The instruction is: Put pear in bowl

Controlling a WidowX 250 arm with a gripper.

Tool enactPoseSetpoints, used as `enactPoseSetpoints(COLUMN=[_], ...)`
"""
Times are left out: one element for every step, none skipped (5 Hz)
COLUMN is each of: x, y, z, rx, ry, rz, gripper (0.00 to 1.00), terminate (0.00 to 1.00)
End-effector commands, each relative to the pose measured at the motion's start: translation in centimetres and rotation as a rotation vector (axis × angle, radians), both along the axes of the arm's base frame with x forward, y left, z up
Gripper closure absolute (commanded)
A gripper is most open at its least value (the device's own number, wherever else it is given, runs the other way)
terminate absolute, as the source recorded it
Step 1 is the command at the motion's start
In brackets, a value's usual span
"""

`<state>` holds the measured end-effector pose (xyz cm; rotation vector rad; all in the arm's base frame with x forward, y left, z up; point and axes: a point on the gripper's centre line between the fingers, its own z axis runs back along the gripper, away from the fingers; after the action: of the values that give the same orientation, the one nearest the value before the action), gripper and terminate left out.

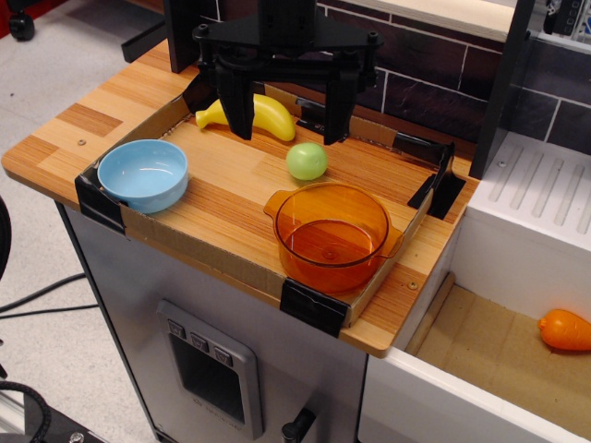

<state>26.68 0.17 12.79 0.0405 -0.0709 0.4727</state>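
The light green pear (307, 161) lies on the wooden tabletop near the back, just behind the orange pot. The light blue bowl (143, 173) stands empty at the left front corner of the tray area. My black gripper (288, 120) hangs above the back of the table with its fingers (235, 103) spread wide, open and empty. The pear sits just below and slightly right of the gap between the fingers, apart from them. The left finger stands in front of the banana.
A yellow banana (268, 114) lies at the back behind the gripper. A transparent orange pot with handles (333, 233) stands at the front right. A low cardboard rim (222, 259) with black corner brackets borders the board. An orange fruit (565, 329) lies in the sink basin at right.
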Motion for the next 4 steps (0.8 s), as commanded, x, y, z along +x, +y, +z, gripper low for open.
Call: enactPoseSetpoints(x=[0.0,1.5,2.8,4.2], y=[0.0,0.7,1.6,2.9], z=[0.0,0.9,2.1,2.8], rx=[0.000,-0.056,-0.080,-0.114], ry=[0.000,-0.013,-0.072,-0.153], rz=[0.000,0.198,0.342,0.532], gripper=[0.00,0.00,0.00,0.00], terminate=[0.00,0.00,0.00,0.00])
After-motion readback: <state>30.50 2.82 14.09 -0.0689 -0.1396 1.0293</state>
